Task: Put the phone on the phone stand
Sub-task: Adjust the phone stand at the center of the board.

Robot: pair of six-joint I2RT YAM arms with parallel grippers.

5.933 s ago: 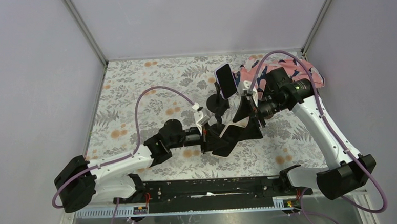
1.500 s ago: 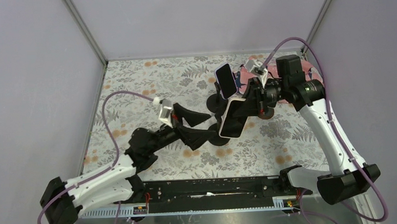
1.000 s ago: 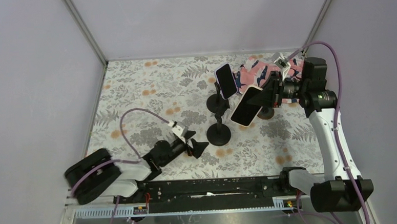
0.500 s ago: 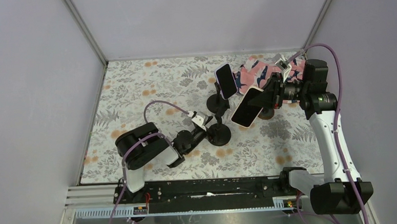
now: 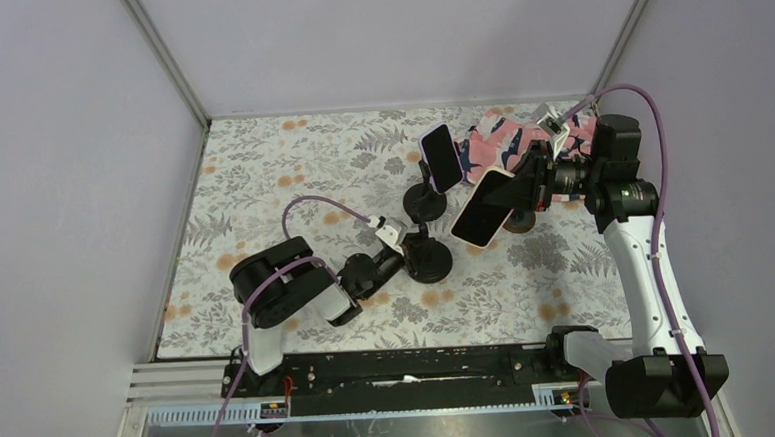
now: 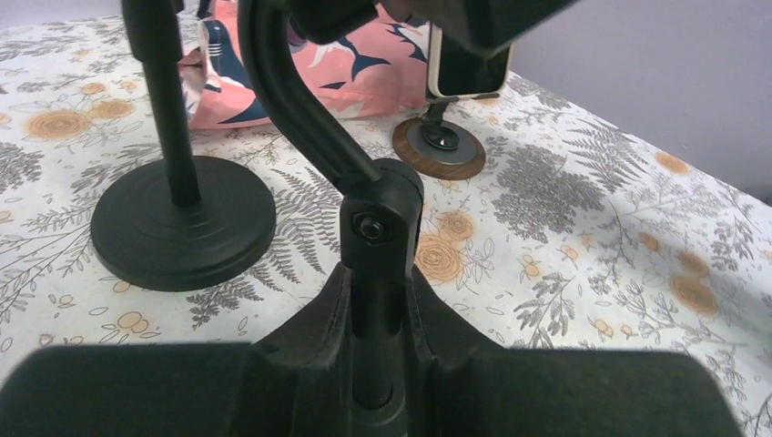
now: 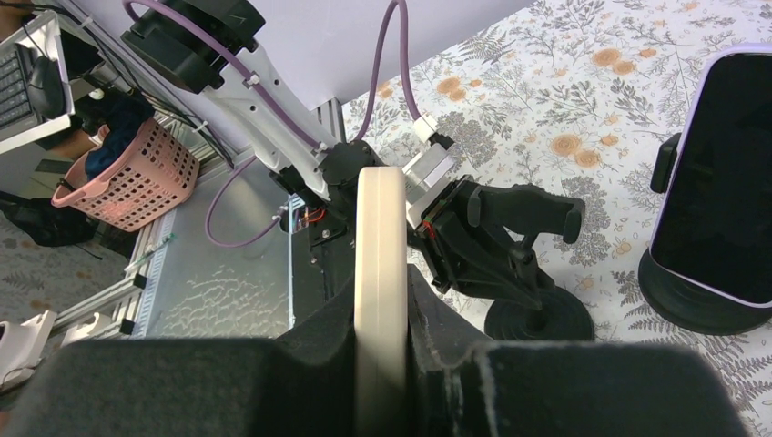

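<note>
From where I stand, the left arm (image 5: 285,287) reaches low across the flowered desk (image 5: 292,183) toward 2 o'clock. The left jaws are drawn in narrow on the upright stem of the phone stand (image 5: 432,266), one finger (image 6: 319,319) pressed to each side just under its bolted joint. That stand's round black base sits a little toward 5 o'clock from the middle of the desk. The phone (image 5: 482,210), with a dark face and cream rim, is not on any stand. It hangs tilted in the air at about 2 o'clock from the gripped stand, near it but apart. The right jaws are closed on its upper end, and the right wrist view shows its cream edge pinched tight between the two fingers. At 12 o'clock from the gripped stand, just beside it, a second stand (image 5: 424,203) with a black base carries another phone (image 5: 440,159), upright in its cradle. A small brown base (image 5: 519,222) lies on the desk close under the held phone, toward 3 o'clock. A pink patterned cloth (image 5: 500,141) is bunched at the desk's far edge, around 1 o'clock, behind the right arm (image 5: 638,255).
</note>
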